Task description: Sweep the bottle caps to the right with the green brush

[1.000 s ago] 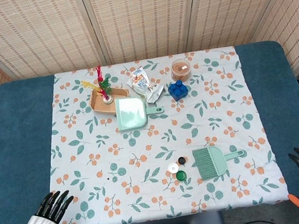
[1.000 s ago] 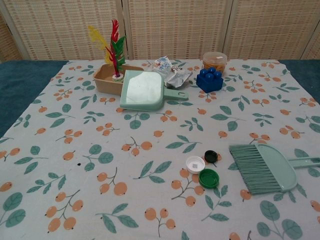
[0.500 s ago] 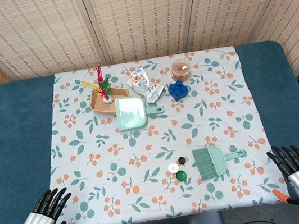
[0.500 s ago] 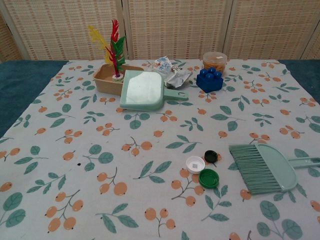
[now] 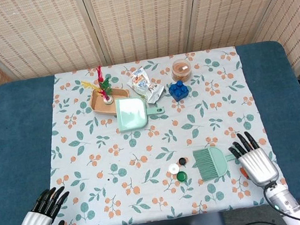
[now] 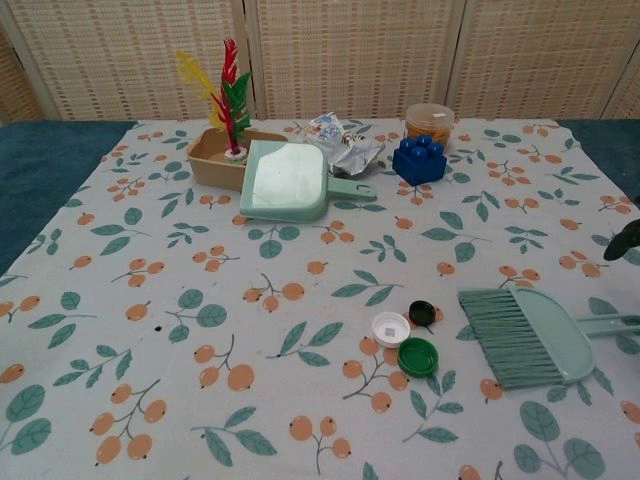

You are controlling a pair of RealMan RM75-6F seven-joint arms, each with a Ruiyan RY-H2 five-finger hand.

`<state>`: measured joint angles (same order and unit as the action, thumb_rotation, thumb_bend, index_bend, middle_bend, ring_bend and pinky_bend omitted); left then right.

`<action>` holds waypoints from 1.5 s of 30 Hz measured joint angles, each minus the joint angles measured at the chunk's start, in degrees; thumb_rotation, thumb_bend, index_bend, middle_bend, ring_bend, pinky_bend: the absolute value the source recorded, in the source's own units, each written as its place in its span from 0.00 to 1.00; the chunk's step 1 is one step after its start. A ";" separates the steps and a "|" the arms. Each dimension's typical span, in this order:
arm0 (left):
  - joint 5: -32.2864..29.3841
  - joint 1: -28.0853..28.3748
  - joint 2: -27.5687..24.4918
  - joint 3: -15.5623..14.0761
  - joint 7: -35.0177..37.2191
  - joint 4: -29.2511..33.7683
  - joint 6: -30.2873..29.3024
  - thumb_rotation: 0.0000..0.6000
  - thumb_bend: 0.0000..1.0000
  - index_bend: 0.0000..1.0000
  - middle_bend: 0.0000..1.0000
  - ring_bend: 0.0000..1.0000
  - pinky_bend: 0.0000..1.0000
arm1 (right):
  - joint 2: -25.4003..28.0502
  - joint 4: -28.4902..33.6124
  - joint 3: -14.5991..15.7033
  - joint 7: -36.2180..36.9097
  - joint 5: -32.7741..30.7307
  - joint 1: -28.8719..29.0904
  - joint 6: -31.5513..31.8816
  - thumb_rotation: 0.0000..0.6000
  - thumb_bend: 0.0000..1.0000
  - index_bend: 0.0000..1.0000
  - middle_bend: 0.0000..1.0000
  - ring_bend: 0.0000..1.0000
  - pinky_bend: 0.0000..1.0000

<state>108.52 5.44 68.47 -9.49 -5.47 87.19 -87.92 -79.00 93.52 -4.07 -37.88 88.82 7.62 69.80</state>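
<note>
The green brush (image 5: pixel 212 162) (image 6: pixel 530 335) lies flat near the front of the floral cloth, bristles pointing left, handle pointing right. Just left of its bristles sit three bottle caps: a white cap (image 5: pixel 174 169) (image 6: pixel 390 328), a black cap (image 5: pixel 182 161) (image 6: pixel 422 313) and a green cap (image 5: pixel 181 176) (image 6: pixel 418 356). My right hand (image 5: pixel 254 160) hovers open over the end of the brush handle, fingers spread and pointing away; only a dark fingertip (image 6: pixel 626 240) shows at the chest view's right edge. My left hand (image 5: pixel 39 221) is open at the front left, off the cloth.
At the back of the cloth stand a green dustpan (image 5: pixel 132 113), a wooden tray (image 5: pixel 102 101) with coloured feathers, a crumpled snack wrapper (image 5: pixel 145 84), a blue toy block (image 5: pixel 178 90) and a clear-lidded jar (image 5: pixel 181 69) with orange contents. Blue table surface (image 5: pixel 18 145) flanks the cloth on both sides.
My right hand has moved left and forward from the table's front right corner to above the brush handle. The left hand has shifted only slightly. Brush and caps have not moved.
</note>
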 measured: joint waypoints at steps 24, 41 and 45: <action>-0.06 0.34 0.06 -0.16 0.01 0.16 0.34 1.00 0.41 0.00 0.00 0.00 0.09 | -10.34 -14.07 -1.38 -4.97 -11.39 5.93 -2.77 1.00 0.25 0.41 0.32 0.08 0.00; 0.05 0.37 -0.29 -0.27 0.31 0.36 0.05 1.00 0.41 0.00 0.00 0.00 0.09 | -12.06 -13.29 0.34 -7.91 -14.93 7.56 -2.89 1.00 0.27 0.42 0.32 0.09 0.00; -0.09 0.43 -0.31 -0.21 0.38 0.27 0.10 1.00 0.41 0.00 0.00 0.00 0.09 | -12.39 -13.22 0.53 -8.53 -15.52 7.84 -2.71 1.00 0.27 0.44 0.32 0.11 0.00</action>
<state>108.44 5.87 68.16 -9.71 -5.09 87.46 -87.82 -91.40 80.30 -3.54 -46.40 73.30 15.46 67.09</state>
